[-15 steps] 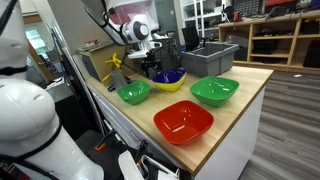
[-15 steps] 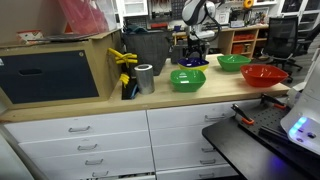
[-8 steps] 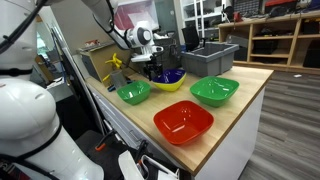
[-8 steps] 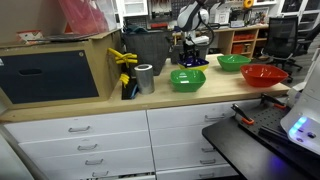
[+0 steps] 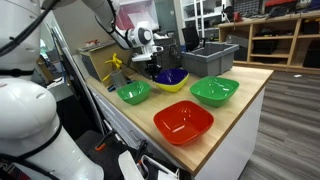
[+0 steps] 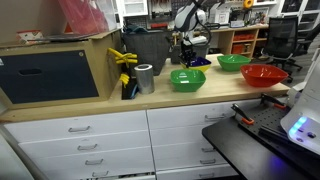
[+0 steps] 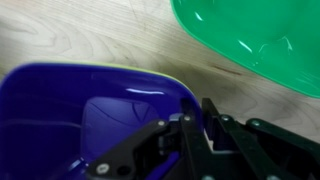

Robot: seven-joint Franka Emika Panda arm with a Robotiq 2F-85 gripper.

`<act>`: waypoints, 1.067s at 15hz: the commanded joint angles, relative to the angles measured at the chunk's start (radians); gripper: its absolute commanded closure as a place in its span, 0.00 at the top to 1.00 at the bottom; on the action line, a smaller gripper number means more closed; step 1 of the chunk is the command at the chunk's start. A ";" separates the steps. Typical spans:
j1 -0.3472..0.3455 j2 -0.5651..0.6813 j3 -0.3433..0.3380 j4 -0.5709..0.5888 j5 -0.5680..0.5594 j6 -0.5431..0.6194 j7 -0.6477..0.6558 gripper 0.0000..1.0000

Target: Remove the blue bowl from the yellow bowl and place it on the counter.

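The gripper's [image 7: 198,120] 2 fingers stand nearly together astride the blue bowl's [image 7: 70,120] rim; I cannot tell whether they clamp it. In the wrist view the bowl spreads leftward from them, nested in the yellow bowl [image 5: 165,88] on the counter [image 7: 80,30].

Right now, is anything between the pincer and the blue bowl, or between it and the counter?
Nothing visible. The pincer is at the rim of the blue bowl, and bare counter lies right beside it. The green bowl sits off to one side, apart.
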 commanded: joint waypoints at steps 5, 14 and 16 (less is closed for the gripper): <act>0.023 -0.006 -0.008 0.050 -0.009 -0.073 -0.022 0.02; 0.058 0.027 0.002 0.115 -0.031 -0.114 -0.056 0.02; 0.072 0.043 0.008 0.130 -0.042 -0.118 -0.072 0.02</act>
